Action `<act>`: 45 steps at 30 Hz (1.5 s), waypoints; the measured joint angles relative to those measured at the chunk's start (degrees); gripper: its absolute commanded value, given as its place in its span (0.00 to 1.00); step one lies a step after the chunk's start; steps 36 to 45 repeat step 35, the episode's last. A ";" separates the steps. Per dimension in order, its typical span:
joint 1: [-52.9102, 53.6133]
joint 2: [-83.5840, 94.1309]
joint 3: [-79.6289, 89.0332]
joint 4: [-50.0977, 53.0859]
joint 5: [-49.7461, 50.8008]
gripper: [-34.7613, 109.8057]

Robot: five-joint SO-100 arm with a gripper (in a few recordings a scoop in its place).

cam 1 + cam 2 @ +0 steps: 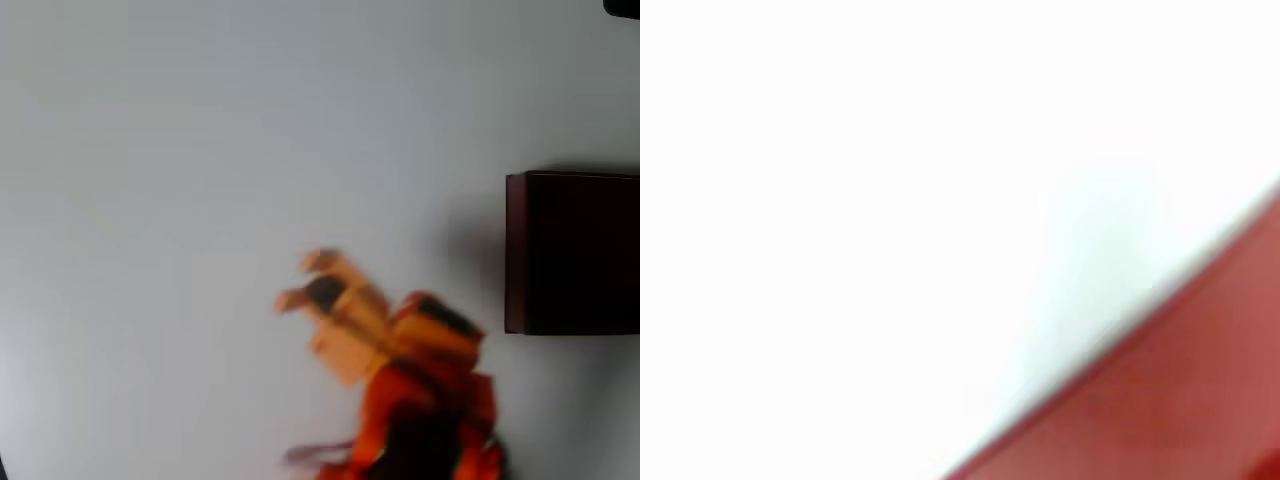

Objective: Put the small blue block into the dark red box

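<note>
In the overhead view the dark red box [514, 250] stands at the right edge, its inside near black. My orange gripper [304, 279] is blurred by motion at the lower middle, well left of the box and pointing left. Its two fingertips [320, 260] stand apart, so it looks open, and nothing blue shows between them. The small blue block is out of view. In the overexposed wrist view a blurred red band [1180, 400] crosses the lower right corner, probably the box's wall.
The pale grey table [180, 200] spreads wide to the left and above the arm. A thin purplish cable [315, 453] trails by the arm's base at the bottom edge. A dark object [622, 6] sits in the top right corner.
</note>
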 measured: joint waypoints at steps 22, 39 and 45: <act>-34.37 51.94 35.51 3.87 -7.38 0.24; -39.55 52.73 42.10 1.49 -9.49 0.24; -39.55 52.73 42.10 1.49 -9.49 0.24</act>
